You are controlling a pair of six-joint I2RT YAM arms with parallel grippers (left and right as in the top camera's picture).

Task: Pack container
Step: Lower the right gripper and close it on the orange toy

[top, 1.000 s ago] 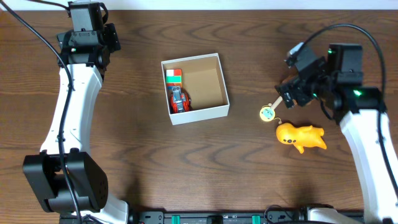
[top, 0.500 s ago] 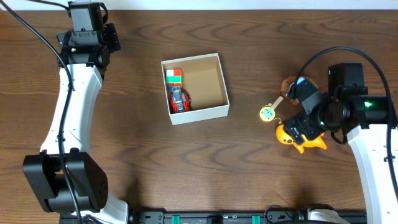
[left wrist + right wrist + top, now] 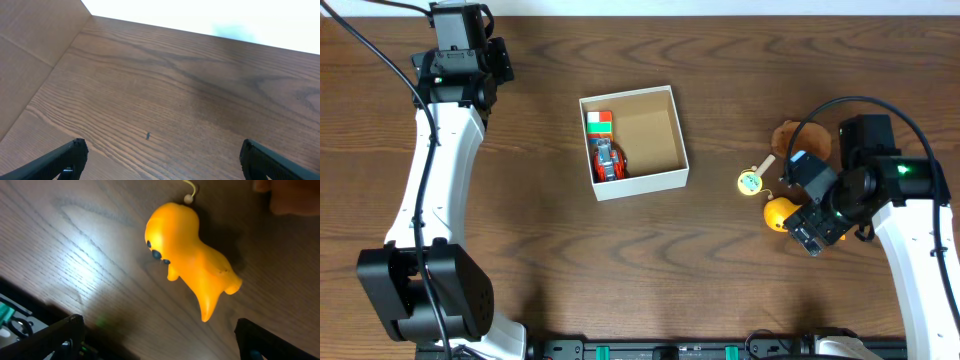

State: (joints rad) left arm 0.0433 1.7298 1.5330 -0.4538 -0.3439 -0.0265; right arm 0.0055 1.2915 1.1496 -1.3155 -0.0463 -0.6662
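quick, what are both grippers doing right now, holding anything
Left gripper: open, holding nothing.
Right gripper: open, holding nothing, over the yellow toy animal.

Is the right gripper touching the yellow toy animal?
Apart. In the right wrist view the open right gripper hangs over the yellow toy, and bare table shows between the toy and each finger.

Wood-grain table [image 3: 170, 95], black fingers [image 3: 67, 154] spread wide at lower corners, tan panel [image 3: 30, 45] left
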